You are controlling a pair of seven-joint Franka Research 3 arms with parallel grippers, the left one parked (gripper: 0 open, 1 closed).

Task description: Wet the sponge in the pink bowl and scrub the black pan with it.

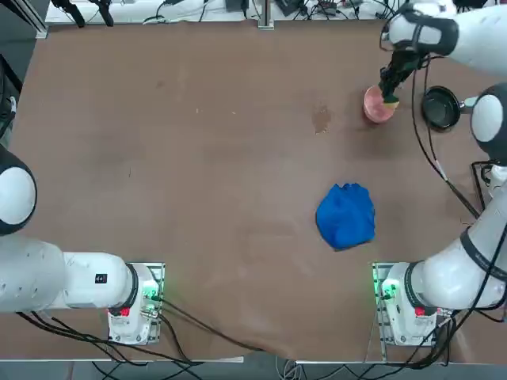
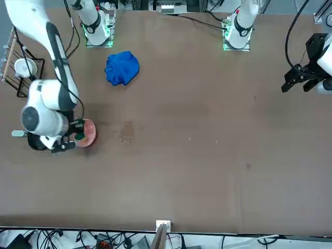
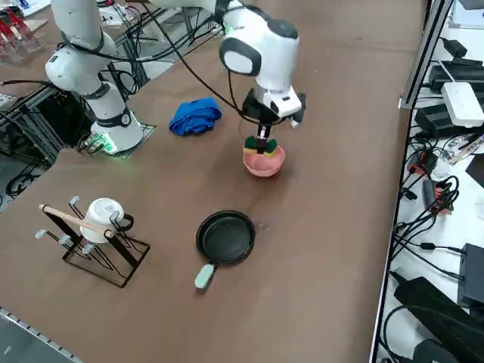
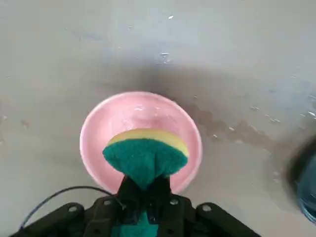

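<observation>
Right gripper (image 4: pixel 143 190), fingers clamping the sponge (image 4: pixel 145 155), is hanging over the bowl (image 4: pixel 96 126) at frame centre; dipping straight down, squarely inside the rim, should be avoiding tipping it.

- Small rectangular green sponge (image 4: pixel 146 157) with a yellow layer, pinched and bowed, hanging directly above the pink bowl.
- Small round smooth pink bowl (image 3: pixel 264 162), upright on the table.
- Small round black frying pan (image 3: pixel 225 237), short pale handle, upright near the bowl.
</observation>
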